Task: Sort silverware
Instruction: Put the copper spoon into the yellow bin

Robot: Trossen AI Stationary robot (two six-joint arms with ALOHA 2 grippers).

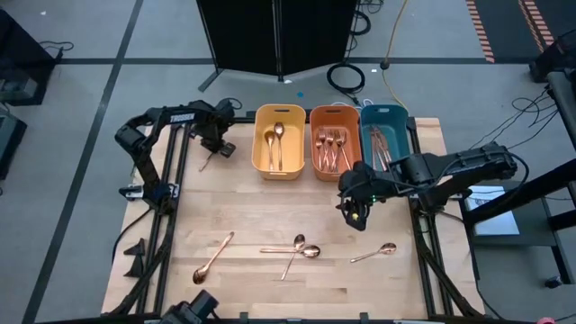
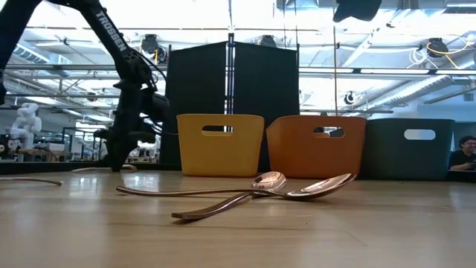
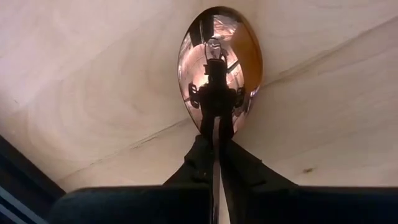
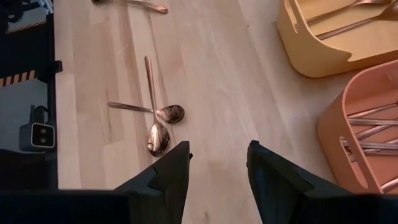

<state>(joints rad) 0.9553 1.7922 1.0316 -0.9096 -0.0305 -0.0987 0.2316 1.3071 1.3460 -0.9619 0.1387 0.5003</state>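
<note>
Near yellow bin (image 1: 278, 142), left hand (image 1: 212, 155) clenched on spoon (image 3: 219, 62), handle partly hidden; right hand (image 4: 217, 165) released.

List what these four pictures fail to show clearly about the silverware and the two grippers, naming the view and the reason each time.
- Spoon in the left gripper: handle partly hidden between the fingers, left wrist view.
- Teal bin: contents partly covered by the right arm, high view; its walls hide them in the low view.
- Right gripper: open over bare wood; cut off at the top of the low view.
- Crossed spoons: hide any cutlery lying behind them, low view.
</note>
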